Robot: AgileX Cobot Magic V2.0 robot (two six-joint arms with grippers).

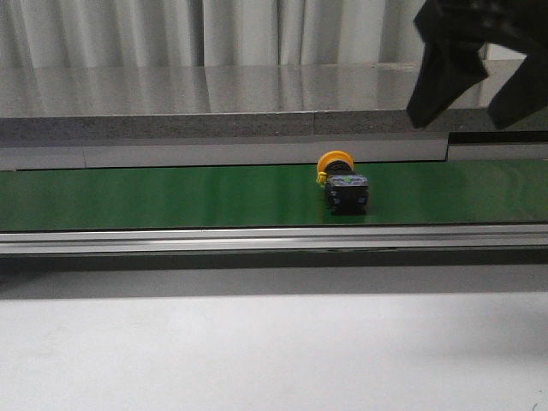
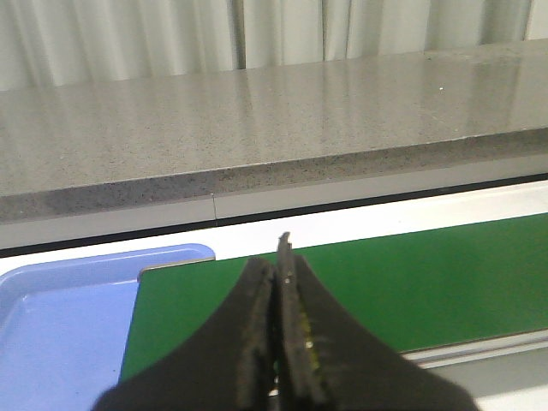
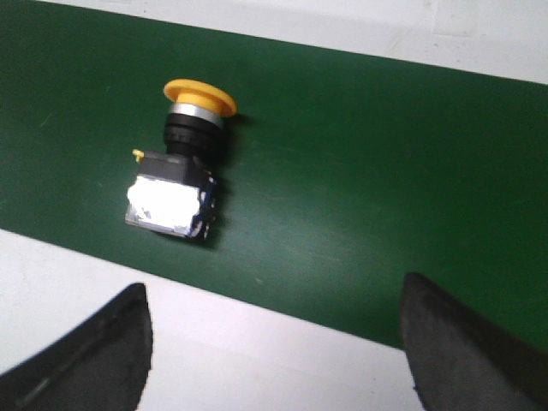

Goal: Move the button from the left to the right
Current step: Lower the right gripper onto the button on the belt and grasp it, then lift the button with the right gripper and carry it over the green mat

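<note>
In the front view, the button lies on its side on the green belt, right of the belt's middle, with its yellow cap toward the far edge and its black body toward the camera. The right gripper hangs dark in the upper right corner, above and to the right of the button and clear of it; its two fingers stand spread apart with nothing between them. Behind the belt runs a grey stone ledge backed by pale curtains.

In the left wrist view, the left gripper is clenched, its fingers pressed flat together and holding nothing. It sits over the near end of the green belt, with a blue tray just beside that end.

In the right wrist view, the button rests on the green belt near its white border, cap pointing away from the fingers and a pale, shiny face on the body's end. The right gripper is released, its fingers wide apart and not touching the button.
</note>
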